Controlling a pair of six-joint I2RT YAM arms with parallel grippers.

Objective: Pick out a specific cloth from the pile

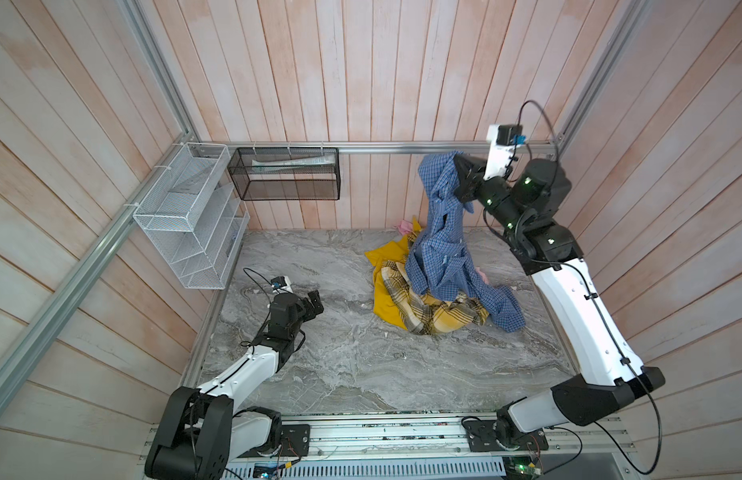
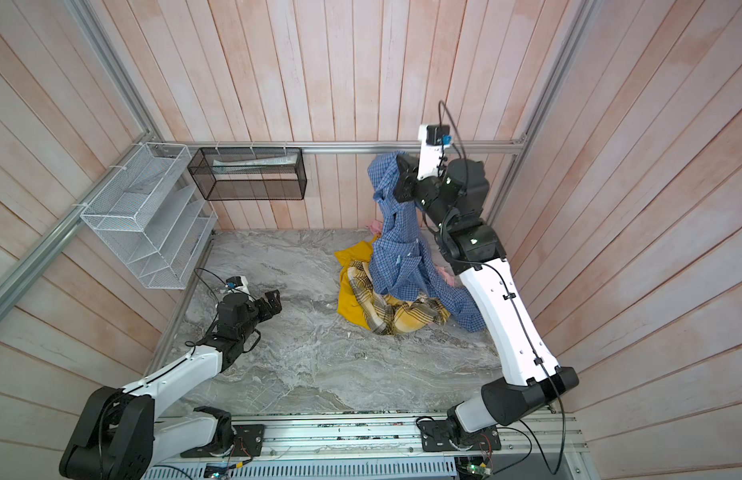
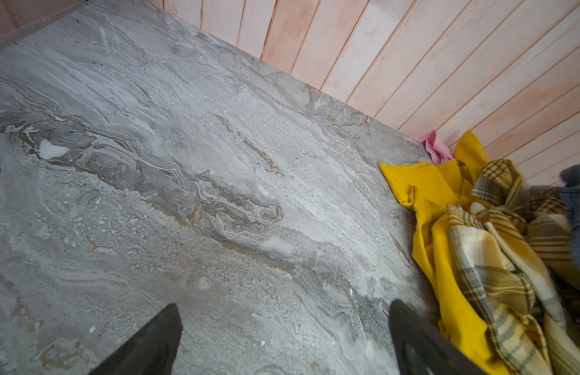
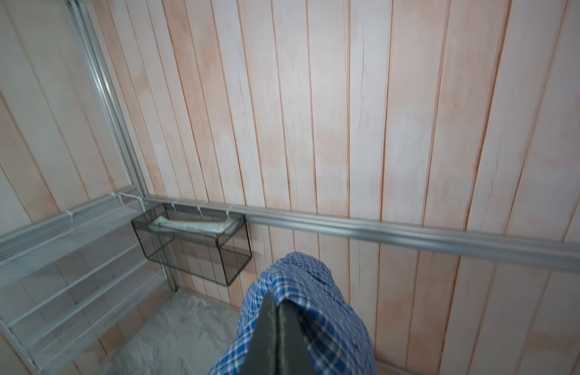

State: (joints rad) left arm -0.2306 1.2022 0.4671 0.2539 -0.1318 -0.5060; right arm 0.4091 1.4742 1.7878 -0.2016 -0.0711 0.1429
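pinching the cloth (image 1: 438, 249) high, my right gripper (image 4: 277, 298) lets its tail drape the pile (image 1: 427, 313). my left gripper (image 1: 315, 300) gapes wide.

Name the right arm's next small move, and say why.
Probably open and let the cloth go: the right claw is shut on the top of the blue checked cloth, and the cloth's lower folds already lie draped over the pile.

I've got open grey marble tabletop (image 1: 340, 365) across the middle and lower frame in a top view. Right of centre, the yellow plaid-and-mustard fabric pile (image 1: 427, 316) blocks me, with the blue-and-white checked cloth (image 1: 440, 241) hanging over it.
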